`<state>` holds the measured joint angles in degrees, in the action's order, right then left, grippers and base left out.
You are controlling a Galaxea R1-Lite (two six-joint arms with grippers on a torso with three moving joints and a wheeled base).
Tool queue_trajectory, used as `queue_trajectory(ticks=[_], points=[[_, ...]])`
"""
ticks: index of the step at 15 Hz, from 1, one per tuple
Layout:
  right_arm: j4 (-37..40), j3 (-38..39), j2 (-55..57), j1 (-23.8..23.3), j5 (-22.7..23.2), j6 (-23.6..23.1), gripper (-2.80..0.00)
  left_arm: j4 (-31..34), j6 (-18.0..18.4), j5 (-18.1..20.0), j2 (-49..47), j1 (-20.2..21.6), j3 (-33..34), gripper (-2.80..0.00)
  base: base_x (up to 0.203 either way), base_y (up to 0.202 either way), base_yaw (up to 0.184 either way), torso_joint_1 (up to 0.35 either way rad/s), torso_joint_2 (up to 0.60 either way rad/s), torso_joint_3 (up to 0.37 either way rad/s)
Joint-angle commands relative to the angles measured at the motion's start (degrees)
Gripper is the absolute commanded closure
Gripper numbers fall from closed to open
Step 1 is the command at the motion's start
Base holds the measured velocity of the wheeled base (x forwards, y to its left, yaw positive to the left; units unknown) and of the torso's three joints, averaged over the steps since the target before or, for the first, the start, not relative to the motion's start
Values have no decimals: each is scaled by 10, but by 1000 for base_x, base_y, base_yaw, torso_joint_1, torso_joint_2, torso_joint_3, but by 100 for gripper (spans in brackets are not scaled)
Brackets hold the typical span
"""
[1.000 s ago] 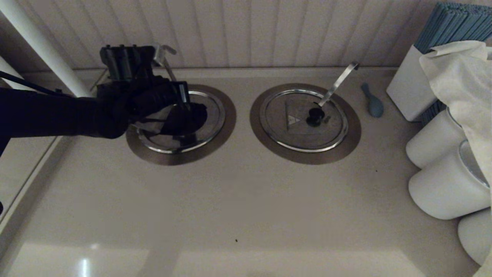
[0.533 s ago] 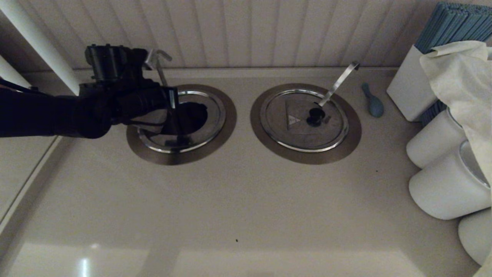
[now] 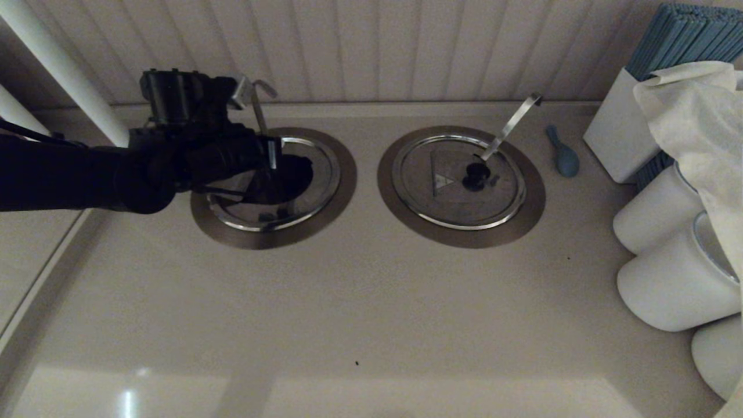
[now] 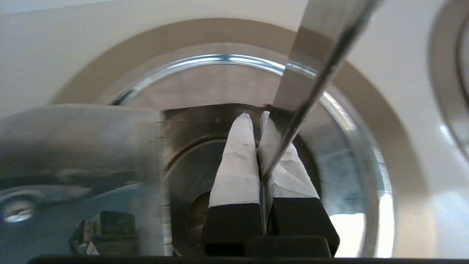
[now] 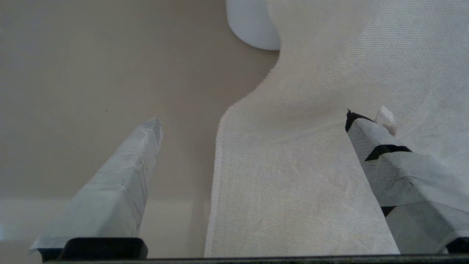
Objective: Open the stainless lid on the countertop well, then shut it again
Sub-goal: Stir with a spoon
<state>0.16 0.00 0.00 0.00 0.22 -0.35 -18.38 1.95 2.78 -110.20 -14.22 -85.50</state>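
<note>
the left gripper [image 3: 273, 168] hangs over the countertop well [image 3: 336, 191] at the left of the table [image 3: 371, 313], its taped fingers [image 4: 238, 161] pressed together, a thin steel edge caught between them in the left wrist view. the stainless lid [image 4: 77, 146] stands tilted up off the well, beside the fingers, with the hook-ended ladle handle [image 3: 258, 101] rising behind. the twin lid [image 3: 458, 180] lies flat on its own well. the right gripper [image 5: 253, 146] hovers spread wide above a white cloth [image 5: 311, 146].
</note>
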Motion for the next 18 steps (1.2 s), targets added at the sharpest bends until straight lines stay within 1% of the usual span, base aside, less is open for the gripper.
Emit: queue_trajectory(ticks=[1, 6, 7, 10, 12, 13, 15, 18], points=[[0, 0, 0, 0, 0, 0, -280, -1, -2, 0, -5, -9, 1, 0, 0, 0, 0, 0, 0, 0], [0, 0, 1, 0, 0, 0, -280, -4, -12, 0, -9, -34, 6, 0, 0, 0, 0, 0, 0, 0], [0, 0, 1, 0, 0, 0, -280, -6, -20, -2, -15, -37, 0, 0, 0, 0, 0, 0, 0, 0], [0, 0, 0, 0, 0, 0, -280, -6, -22, -8, -24, -36, -14, 0, 0, 0, 0, 0, 0, 0], [0, 0, 1, 0, 0, 0, -280, -6, -32, -32, -39, -36, -35, 0, 0, 0, 0, 0, 0, 0], [0, 0, 1, 0, 0, 0, -280, -6, -32, -51, -47, -36, -42, 0, 0, 0, 0, 0, 0, 0], [0, 0, 1, 0, 0, 0, -280, -1, -32, -77, -56, -35, -61, 0, 0, 0, 0, 0, 0, 0], [0, 0, 0, 0, 0, 0, -280, -1, -27, -84, -72, -36, -68, 0, 0, 0, 0, 0, 0, 0]])
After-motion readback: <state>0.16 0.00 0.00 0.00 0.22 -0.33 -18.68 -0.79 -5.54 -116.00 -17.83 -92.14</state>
